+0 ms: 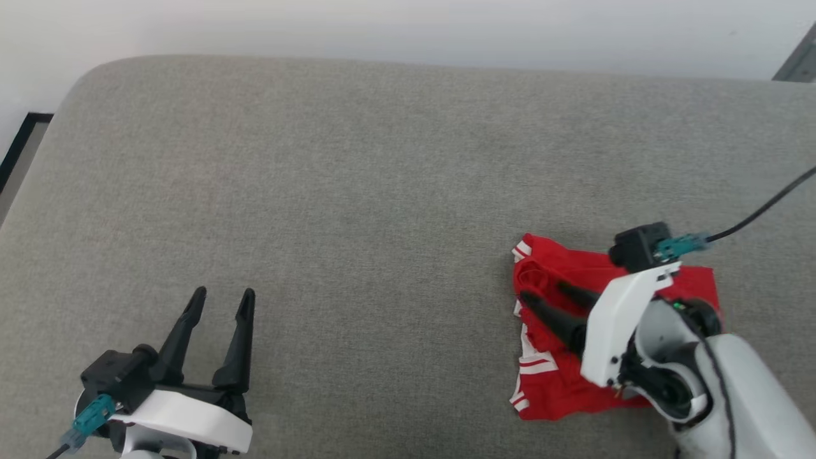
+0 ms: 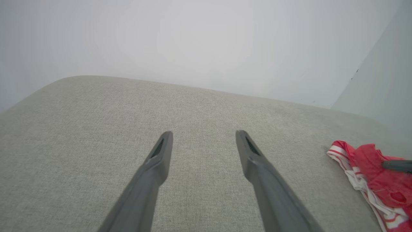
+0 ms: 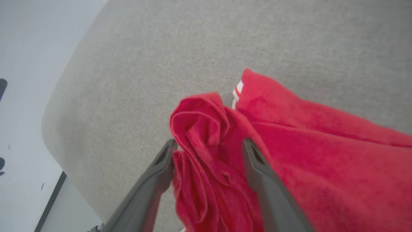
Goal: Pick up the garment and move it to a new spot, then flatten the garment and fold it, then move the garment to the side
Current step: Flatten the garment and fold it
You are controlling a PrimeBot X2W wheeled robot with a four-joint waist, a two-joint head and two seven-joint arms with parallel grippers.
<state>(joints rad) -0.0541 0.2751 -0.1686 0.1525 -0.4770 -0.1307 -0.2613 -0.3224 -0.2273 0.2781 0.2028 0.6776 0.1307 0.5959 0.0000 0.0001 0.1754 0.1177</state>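
The garment (image 1: 554,382) lies roughly folded at the near right of the grey cushion (image 1: 382,191), neither flat nor neatly folded. The right gripper (image 1: 544,292) has its 2 fingers spread, straddling a raised ridge of red cloth without pinching it. The left gripper (image 1: 224,294) hovers spread and empty at the near left. The first rough fold seems made; tidying it and setting aside appear left.

Shirt (image 1: 561,395): you see soft red cloth, matt and slightly fuzzy (its white-striped trim is matt too).
Cushion (image 1: 357,191): grey woven cloth, coarse-grained, matt.
Left gripper (image 1: 224,294): dark matt fingers (image 1: 237,344), plastic by the look; your white shell (image 1: 191,421) is smooth, faintly glossy.
Right gripper (image 1: 543,290): same finish.
Wall (image 2: 206,42): smooth, pale, matt.
Cable (image 1: 765,207): black, smooth.
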